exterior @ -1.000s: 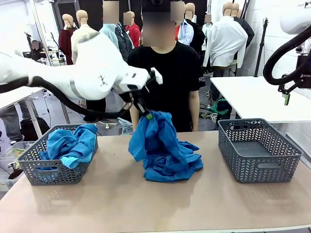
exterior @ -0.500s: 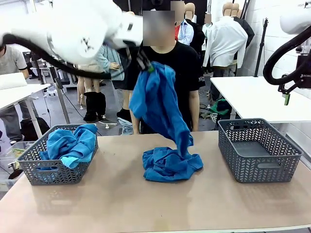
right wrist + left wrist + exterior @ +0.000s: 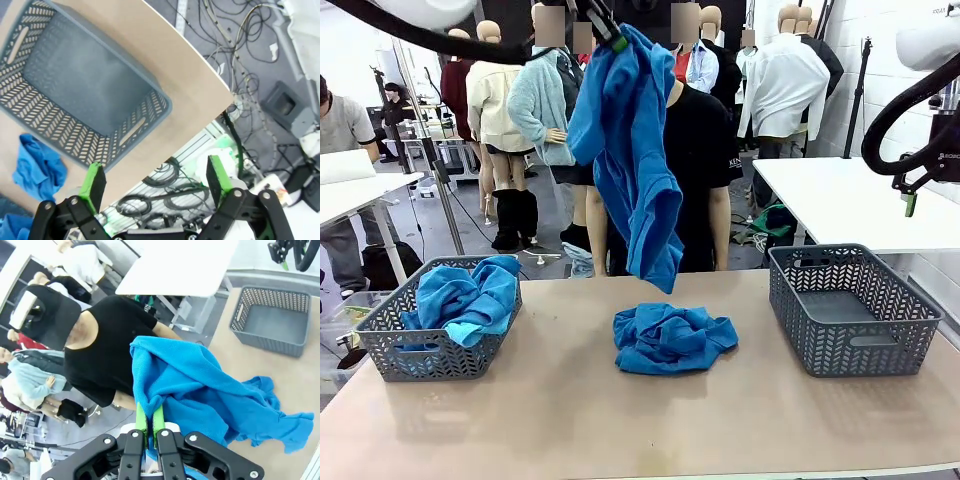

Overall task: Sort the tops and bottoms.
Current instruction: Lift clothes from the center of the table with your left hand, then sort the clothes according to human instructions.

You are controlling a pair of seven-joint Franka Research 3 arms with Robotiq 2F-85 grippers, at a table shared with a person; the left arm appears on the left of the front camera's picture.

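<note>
High up, the left gripper (image 3: 149, 412) pinches shut on a bright blue top (image 3: 630, 150). The top hangs clear of the table (image 3: 570, 420), with its hem above a crumpled blue heap (image 3: 670, 338). At the heap's 9 o'clock sits the left grey basket (image 3: 380, 345), holding blue garments (image 3: 465, 295). At its 3 o'clock sits the right grey basket (image 3: 910, 300). The right gripper (image 3: 155, 167) hovers high up to the right of that basket, jaws wide.
</note>
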